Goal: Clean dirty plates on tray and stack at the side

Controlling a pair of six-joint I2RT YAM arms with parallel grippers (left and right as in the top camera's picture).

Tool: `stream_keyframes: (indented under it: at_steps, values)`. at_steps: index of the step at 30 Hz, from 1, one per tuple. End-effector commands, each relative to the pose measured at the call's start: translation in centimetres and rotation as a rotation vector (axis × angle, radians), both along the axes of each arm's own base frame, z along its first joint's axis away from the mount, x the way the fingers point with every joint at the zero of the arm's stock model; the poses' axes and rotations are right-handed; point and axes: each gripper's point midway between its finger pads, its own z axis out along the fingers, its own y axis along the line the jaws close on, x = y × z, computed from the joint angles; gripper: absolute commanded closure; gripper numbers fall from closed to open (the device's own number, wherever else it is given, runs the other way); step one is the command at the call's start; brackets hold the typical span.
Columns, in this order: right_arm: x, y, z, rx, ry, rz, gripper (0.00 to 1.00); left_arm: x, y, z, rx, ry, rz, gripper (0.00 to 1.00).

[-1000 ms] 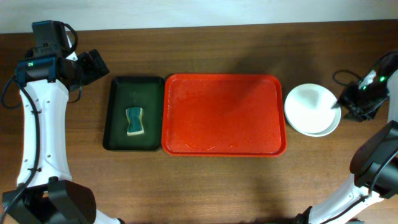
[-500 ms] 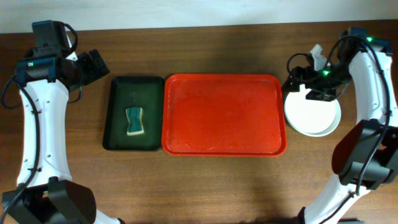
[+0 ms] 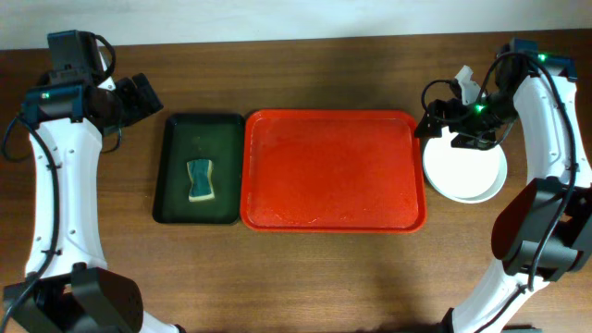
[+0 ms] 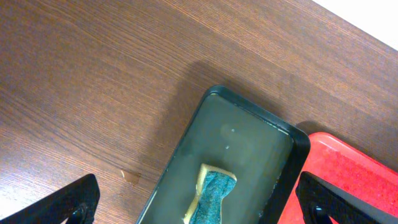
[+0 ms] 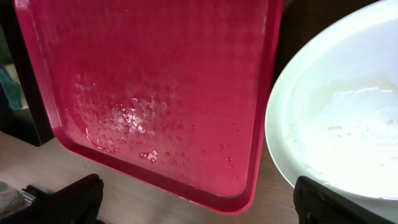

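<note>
My left gripper [image 4: 196, 185] has its jaws spread wide and holds nothing. It hangs near the far left corner of the table [image 3: 305, 268], beside the dark green tray [image 3: 176, 139], in which the sponge [image 3: 200, 179] lies. My right gripper [image 5: 198, 190] is also spread wide and holds nothing. It hovers over the gap between the red tray [image 3: 333, 171] and the plates [image 3: 467, 171]. The plates sit stacked on the table just beside the red tray's right rim, white plate on top. The red tray's floor shows wet droplets.
</note>
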Motion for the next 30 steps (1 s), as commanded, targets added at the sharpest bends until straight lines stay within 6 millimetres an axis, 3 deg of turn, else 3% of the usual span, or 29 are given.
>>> stream_keyframes:
  at_steps: [1,6,10,14,18,20,24,26,30]
  values:
    - [0.3,0.0,-0.2,-0.015,-0.004,0.015,0.01,0.1,-0.2,-0.3,-0.012,0.004,0.003,0.01]
    - [0.3,-0.2,-0.4,-0.013,0.001,0.010,0.01,0.1,-0.2,-0.3,-0.012,0.004,0.003,0.01]
    - [0.1,-0.2,1.3,-0.024,-0.043,0.010,0.01,0.1,-0.2,-0.3,-0.012,0.004,0.003,0.01]
    - [-0.8,0.9,6.5,-0.055,-0.186,0.032,0.01,0.1,-0.2,-0.3,-0.012,0.004,0.003,0.01]
    - [-3.5,2.3,13.7,-0.096,-0.391,0.054,0.01,0.1,-0.2,-0.3,-0.012,0.004,0.003,0.01]
    - [-5.0,3.3,16.3,-0.108,-0.471,0.074,0.01,0.1,-0.2,-0.3,-0.012,0.004,0.003,0.01]
    - [-8.4,5.4,20.7,-0.132,-0.622,0.124,0.01,0.1,-0.1,-0.3,-0.012,0.004,0.006,0.01]
    - [-9.9,4.5,22.2,-0.227,-0.678,0.103,0.01,0.1,-0.1,-0.3,-0.012,0.004,0.006,0.01]
    - [-12.8,4.5,25.3,-0.262,-0.801,0.089,0.01,0.1,-0.1,-0.3,-0.012,0.004,0.006,0.01]
